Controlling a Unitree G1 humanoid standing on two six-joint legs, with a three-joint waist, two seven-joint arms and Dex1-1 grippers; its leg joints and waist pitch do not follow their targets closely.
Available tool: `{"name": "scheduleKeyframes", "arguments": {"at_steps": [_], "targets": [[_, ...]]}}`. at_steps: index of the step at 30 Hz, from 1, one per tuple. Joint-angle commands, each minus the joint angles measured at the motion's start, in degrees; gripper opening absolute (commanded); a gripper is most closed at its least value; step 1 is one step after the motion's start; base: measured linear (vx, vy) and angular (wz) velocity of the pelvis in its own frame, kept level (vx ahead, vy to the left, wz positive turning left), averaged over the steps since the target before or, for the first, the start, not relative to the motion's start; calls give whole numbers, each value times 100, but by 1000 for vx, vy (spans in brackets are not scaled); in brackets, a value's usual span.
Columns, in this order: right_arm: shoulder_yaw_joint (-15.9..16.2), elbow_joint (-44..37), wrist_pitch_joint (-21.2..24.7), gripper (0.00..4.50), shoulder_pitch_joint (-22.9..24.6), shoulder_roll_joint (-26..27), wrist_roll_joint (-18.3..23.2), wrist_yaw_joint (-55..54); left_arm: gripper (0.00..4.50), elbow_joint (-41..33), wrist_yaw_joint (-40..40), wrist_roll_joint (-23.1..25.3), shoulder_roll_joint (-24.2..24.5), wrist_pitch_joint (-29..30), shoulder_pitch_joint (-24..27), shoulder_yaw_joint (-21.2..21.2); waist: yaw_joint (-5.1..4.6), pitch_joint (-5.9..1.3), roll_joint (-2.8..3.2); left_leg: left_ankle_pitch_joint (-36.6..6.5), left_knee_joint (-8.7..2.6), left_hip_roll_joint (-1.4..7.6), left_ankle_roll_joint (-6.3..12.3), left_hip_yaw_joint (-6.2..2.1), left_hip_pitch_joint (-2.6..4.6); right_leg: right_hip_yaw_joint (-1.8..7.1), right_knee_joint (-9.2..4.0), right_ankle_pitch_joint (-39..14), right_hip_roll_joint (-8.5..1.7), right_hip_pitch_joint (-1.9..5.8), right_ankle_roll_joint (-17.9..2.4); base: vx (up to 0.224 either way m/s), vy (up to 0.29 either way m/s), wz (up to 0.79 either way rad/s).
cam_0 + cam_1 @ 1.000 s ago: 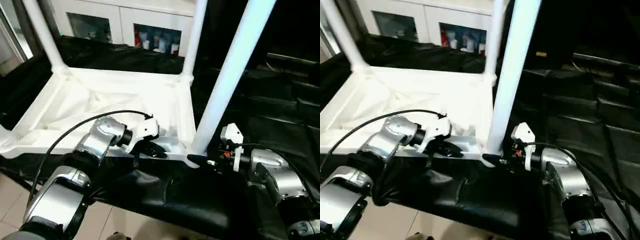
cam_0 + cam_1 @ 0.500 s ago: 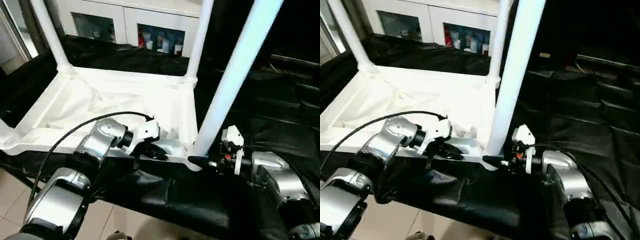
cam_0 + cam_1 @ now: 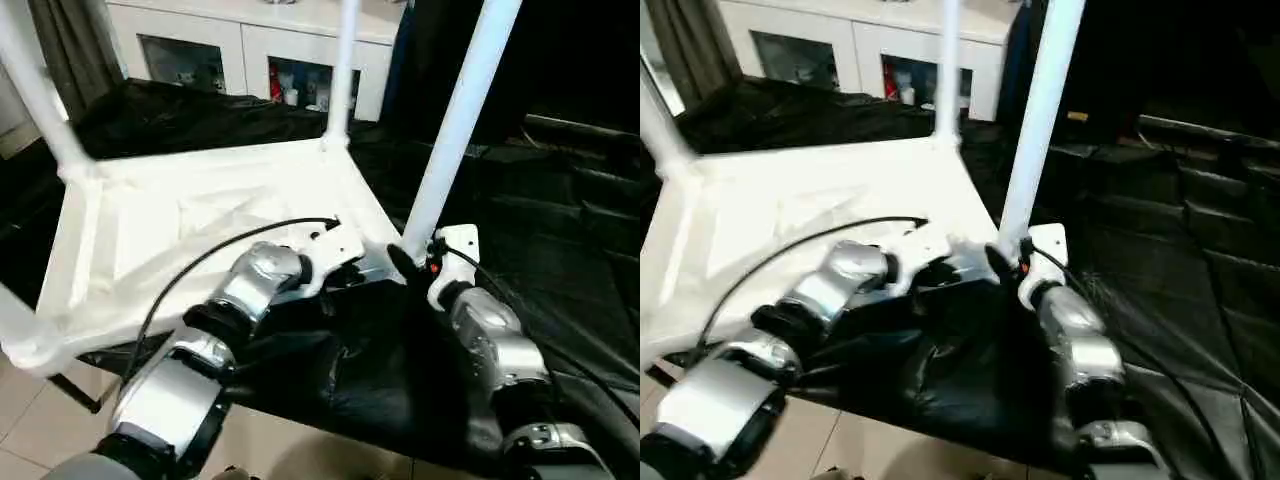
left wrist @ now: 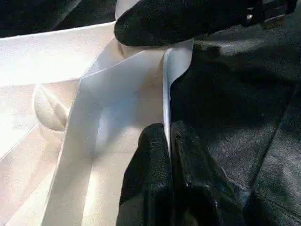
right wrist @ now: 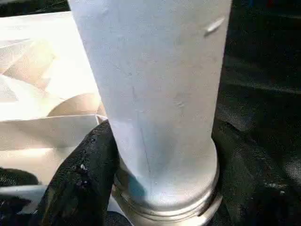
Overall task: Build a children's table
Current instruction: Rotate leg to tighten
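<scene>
Lying upside down on a black cover [image 3: 360,390], the children's table [image 3: 190,230] has its legs pointing up. The left hand [image 4: 168,141] is pinched shut on the thin near rim of the table top, with one black finger [image 4: 148,169] on the inside of the rim and the other on the outside. Just past that hand, along the same rim, is the near right corner of the table. The right hand [image 5: 155,207] is at that corner, and its two black fingers [image 5: 77,183] sit on either side of the bottom of the near right leg [image 3: 455,120], clamped on the leg right where it goes into the round corner socket. The two hands are near each other, and a finger of the right hand shows just beyond the left hand's fingers. The table is all white plastic. Its underside faces up and has raised ribs crossing it. The legs are long and round. Another leg [image 3: 340,70] stands at the far corner, well away from both hands, and a third leg [image 3: 40,100] stands on the far left. A white cabinet [image 3: 240,50] with glass doors is behind the table.
</scene>
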Motion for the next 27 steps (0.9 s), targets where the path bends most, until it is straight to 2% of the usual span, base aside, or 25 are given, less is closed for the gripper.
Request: {"name": "scheduleKeyframes", "arguments": {"at_steps": [1,3,5,9,14,15,16,17,18,20,21,22,24,27], "targets": [[660,48,14,336,158,185,-372,410,0,41,-4,-58,-375,-163,-28,-99,-16,-261,-54,-1890,-452,191,114,-124,81,160,-493,-2323,-288,139,-834,0,0,0],[627,40,-29,343,164,123,-318,495,0,67,-71,-67,-333,-233,-32,-93,-14,-271,-49,-1773,-450,193,164,-115,64,169,-459,-2015,-283,158,-925,0,0,0],[649,25,-181,372,166,-88,-335,683,0,79,-197,-90,-222,-380,-15,-69,-9,-268,-51,-1747,-449,195,193,-115,58,166,-452,-1935,-284,169,-966,0,0,0],[772,-172,-296,372,271,-491,-279,1417,0,64,-574,-161,-32,-594,70,-15,14,-273,-68,-1664,-426,190,325,-99,45,170,-448,-1862,-294,194,-1010,0,0,0],[935,-767,-197,372,586,-1260,66,3192,0,-269,-1833,-388,457,-718,291,-61,65,-274,-92,-1422,-411,204,565,-95,9,167,-414,-1648,-307,239,-1108,0,0,0],[939,-792,-183,372,595,-1295,95,3268,0,-292,-1912,-411,482,-714,302,-59,63,-280,-95,-1393,-409,209,574,-93,15,163,-407,-1627,-305,238,-1128,0,0,0],[958,-925,-92,372,629,-1488,255,3638,0,-449,-2355,-566,625,-602,355,-24,69,-288,-79,-1271,-402,226,580,-90,25,160,-372,-1420,-303,239,-1248,0,0,0],[958,-925,-92,372,629,-1488,255,3638,0,-449,-2355,-566,625,-602,355,-24,69,-288,-79,-1271,-402,226,580,-90,25,160,-372,-1420,-303,239,-1248,0,0,0],[965,-1032,-55,372,640,-1646,386,3954,0,-573,-2784,-661,802,-486,389,-28,87,-298,-77,-1116,-394,247,613,-82,22,145,-322,-1120,-289,245,-1380,0,0,0],[976,-1064,-57,372,643,-1706,420,4084,0,-590,-2911,-663,872,-473,395,-34,88,-297,-60,-1059,-387,256,632,-68,22,140,-299,-950,-272,235,-1455,0,0,0],[996,-1059,-76,372,634,-1752,414,4178,0,-583,-3023,-656,947,-467,396,-41,92,-306,-71,-1008,-378,258,641,-65,16,134,-271,-800,-273,245,-1508,0,0,0],[1011,-1072,-49,372,633,-1791,411,4290,0,-586,-3094,-655,1020,-467,402,-39,115,-307,-48,-990,-372,264,644,-56,35,136,-261,-729,-277,231,-1555,0,0,0],[1009,-1098,3,372,634,-1820,413,4424,0,-622,-3193,-668,1108,-450,419,-25,135,-302,-50,-1039,-376,268,607,-49,35,140,-253,-701,-282,237,-1589,0,0,0],[1015,-1104,40,349,633,-1775,474,4478,0,-668,-3210,-689,1144,-417,429,10,161,-297,-60,-1132,-378,265,529,-41,52,150,-267,-841,-288,224,-1551,0,0,0]]}}
